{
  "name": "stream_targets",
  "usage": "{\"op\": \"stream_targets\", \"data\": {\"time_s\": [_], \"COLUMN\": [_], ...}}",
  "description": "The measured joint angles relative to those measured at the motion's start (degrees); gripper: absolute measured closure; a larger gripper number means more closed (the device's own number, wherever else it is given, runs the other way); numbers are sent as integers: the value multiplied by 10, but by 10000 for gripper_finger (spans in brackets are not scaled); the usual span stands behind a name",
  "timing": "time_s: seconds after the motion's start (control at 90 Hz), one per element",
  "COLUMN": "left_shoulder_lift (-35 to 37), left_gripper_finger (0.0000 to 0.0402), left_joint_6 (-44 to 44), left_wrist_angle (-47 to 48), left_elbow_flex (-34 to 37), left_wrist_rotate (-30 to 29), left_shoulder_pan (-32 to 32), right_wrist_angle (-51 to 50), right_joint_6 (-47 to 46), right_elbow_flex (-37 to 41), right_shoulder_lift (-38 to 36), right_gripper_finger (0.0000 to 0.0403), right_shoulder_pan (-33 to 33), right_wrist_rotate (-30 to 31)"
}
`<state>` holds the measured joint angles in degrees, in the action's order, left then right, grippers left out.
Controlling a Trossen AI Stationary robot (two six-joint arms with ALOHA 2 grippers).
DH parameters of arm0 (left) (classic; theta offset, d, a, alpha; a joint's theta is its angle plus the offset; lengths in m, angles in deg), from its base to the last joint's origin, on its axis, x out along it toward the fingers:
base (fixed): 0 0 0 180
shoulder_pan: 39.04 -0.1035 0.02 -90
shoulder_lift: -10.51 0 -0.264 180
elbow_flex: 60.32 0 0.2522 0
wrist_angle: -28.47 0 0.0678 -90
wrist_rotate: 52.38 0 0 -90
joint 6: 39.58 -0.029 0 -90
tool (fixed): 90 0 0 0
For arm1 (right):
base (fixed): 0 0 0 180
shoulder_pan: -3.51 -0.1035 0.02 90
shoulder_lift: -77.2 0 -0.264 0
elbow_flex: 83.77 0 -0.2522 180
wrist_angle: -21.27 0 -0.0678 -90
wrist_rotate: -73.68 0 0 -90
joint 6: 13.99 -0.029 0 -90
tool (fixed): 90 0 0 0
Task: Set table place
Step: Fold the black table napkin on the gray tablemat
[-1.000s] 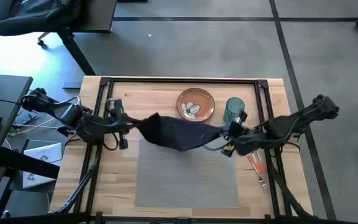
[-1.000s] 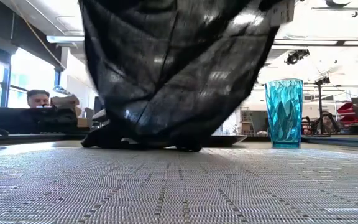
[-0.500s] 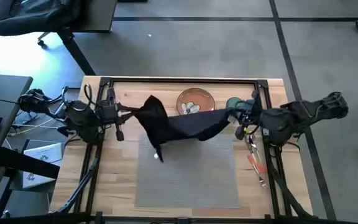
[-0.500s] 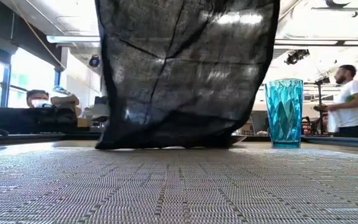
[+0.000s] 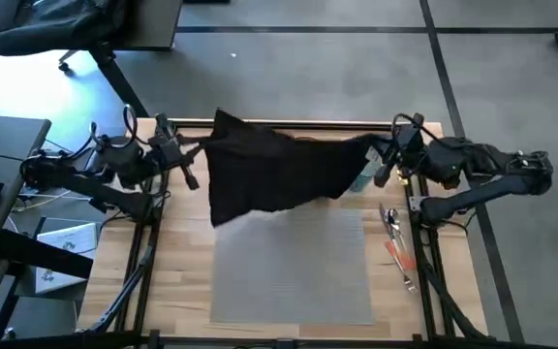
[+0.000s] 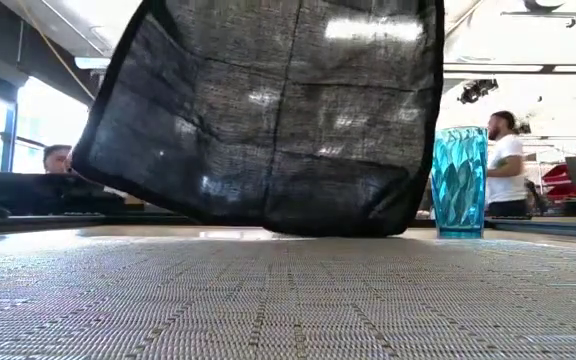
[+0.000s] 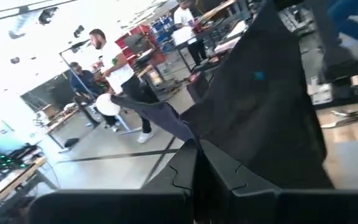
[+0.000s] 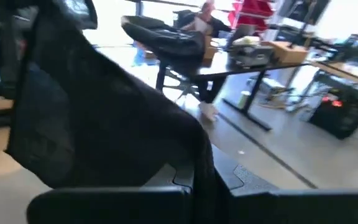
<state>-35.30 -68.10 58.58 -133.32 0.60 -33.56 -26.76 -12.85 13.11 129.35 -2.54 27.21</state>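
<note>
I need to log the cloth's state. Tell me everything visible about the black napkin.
The black napkin is thin, slightly see-through woven cloth, stretched between the left hand and right hand, each pinching an upper corner. It hangs as a creased sheet above the grey placemat, its lower edge clear of the mat in the low view.

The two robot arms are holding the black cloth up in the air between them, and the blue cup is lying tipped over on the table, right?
Not quite. The blue cup is standing upright, as the low view shows. The rest is right: the left gripper and right gripper hold the black cloth up between them.
</note>
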Motion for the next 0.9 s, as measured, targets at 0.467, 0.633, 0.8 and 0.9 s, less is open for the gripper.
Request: {"op": "stream_targets", "data": {"time_s": [0.467,0.633,0.8,0.9], "left_shoulder_lift": [8,3,-13,-29], "left_gripper_finger": [401,401,401,401], "left_joint_6": [52,174,306,375], "left_wrist_angle": [-3,97,147,141], "left_elbow_flex": [0,4,51,88], "left_wrist_rotate": [124,122,115,107], "left_shoulder_pan": [91,173,253,296], "right_wrist_angle": [-24,-130,-197,-198], "right_joint_6": [-51,-166,-283,-344], "right_elbow_flex": [-44,-44,-34,-15], "right_shoulder_lift": [5,39,111,152], "right_gripper_finger": [403,403,403,403], "right_shoulder_pan": [-108,-183,-252,-287], "right_wrist_rotate": [-82,-92,-95,-95]}}
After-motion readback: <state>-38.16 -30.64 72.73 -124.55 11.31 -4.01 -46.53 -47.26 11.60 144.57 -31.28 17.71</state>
